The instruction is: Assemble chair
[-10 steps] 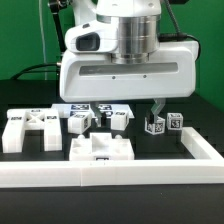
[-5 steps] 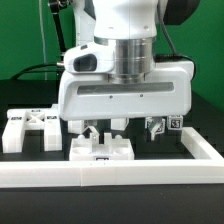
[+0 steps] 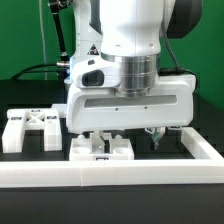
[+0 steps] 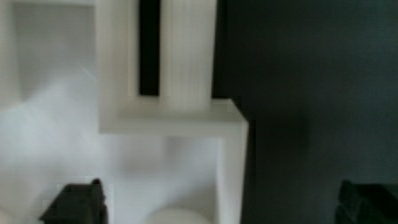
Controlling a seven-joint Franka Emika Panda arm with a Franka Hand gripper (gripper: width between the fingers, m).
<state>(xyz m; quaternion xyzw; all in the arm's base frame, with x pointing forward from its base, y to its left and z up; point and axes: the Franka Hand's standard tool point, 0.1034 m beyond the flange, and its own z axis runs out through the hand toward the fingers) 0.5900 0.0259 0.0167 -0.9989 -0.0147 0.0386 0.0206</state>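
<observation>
- The gripper point(image 4: 217, 202) hangs low over the table with its jaws spread wide and nothing held. The wrist view shows the dark fingertips point(image 4: 71, 203) well apart.
- Right under it, at six o'clock in the exterior view, a blocky white piece point(image 3: 100, 150) rests on the black table, just inside the long white border frame point(image 3: 150, 176).
- From the wrist, that piece lies between the fingers, nearer one than the other. I can't tell whether either touches it.
- At nine o'clock a frame with two thick arms lies by itself, well apart from the blocky piece.
- Whatever sits at three o'clock is mostly hidden behind the hand.
- To my eye the chair is barely begun. The two pieces I can see lie loose, and nothing I can see is joined.
- The step in hand looks like picking up the blocky piece, with all the fitting together left to do.
</observation>
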